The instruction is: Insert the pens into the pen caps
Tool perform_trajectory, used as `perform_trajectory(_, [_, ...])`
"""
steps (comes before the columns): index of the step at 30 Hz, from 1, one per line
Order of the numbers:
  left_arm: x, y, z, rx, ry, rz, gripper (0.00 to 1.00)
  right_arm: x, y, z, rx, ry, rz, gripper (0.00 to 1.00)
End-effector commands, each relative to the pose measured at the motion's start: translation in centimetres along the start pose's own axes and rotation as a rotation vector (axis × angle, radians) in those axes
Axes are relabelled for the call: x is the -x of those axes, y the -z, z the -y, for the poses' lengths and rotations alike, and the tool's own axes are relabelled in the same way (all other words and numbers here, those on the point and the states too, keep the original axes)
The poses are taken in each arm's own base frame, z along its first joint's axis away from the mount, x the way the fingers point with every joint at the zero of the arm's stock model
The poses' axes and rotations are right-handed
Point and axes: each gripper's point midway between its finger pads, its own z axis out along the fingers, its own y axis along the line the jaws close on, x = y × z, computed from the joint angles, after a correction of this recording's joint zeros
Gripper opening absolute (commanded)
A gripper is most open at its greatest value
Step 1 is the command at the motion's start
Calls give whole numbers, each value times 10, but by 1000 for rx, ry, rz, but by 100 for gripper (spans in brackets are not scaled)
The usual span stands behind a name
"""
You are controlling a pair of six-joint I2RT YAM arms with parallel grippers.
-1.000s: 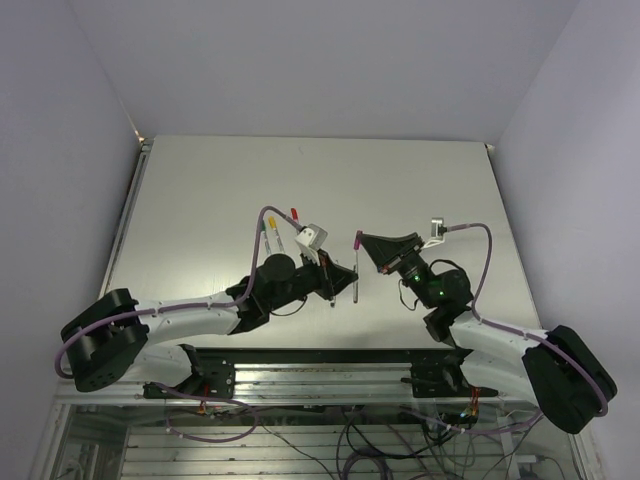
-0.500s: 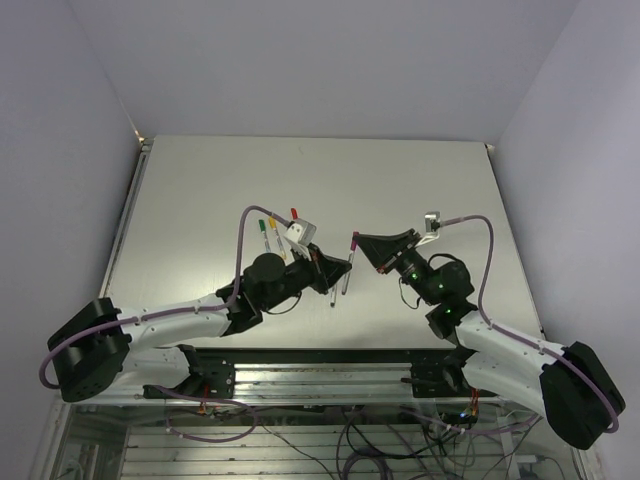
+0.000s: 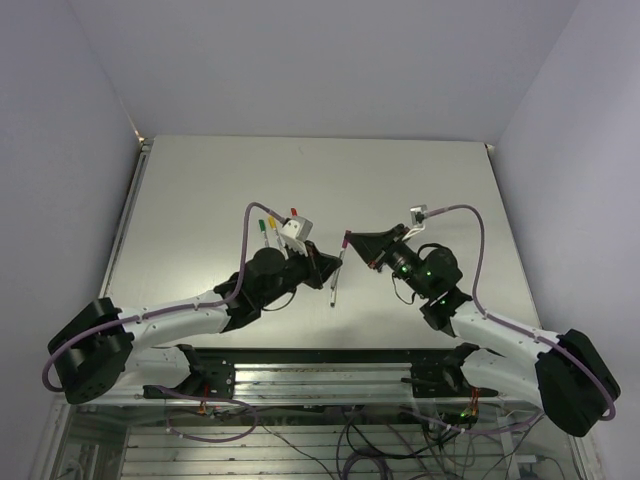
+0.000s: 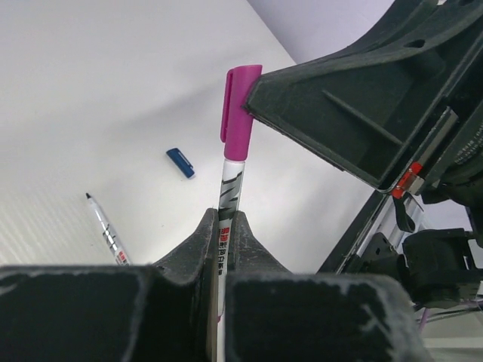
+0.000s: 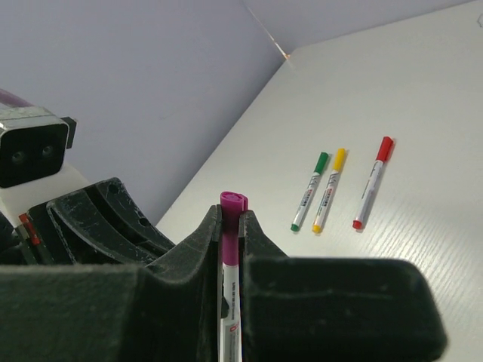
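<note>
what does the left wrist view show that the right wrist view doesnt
Only left wrist: a blue cap and an uncapped pen, lying apart. Only right wrist: green pen, yellow pen and red pen, all capped, lying flat. Both: the purple cap on the held pen, left gripper shut on that pen, right gripper shut on the purple cap.

Fingers matt blk plastic — purple cap glossy, smooth.
</note>
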Motion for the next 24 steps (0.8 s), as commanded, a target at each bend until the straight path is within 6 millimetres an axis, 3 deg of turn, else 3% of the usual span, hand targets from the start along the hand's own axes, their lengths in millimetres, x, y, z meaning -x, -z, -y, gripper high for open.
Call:
perform_trajectory(1, [79, -4, 0, 12, 19, 250, 7, -61, 11, 7, -22, -16, -234, 0])
perform_trajectory(11, [103, -15, -1, 2, -4, 289, 7, -97, 12, 19, -92, -17, -354, 0])
perform_trajectory(24, [113, -13, -3, 8, -14, 315, 7, -115, 9, 29, -143, 10, -405, 0])
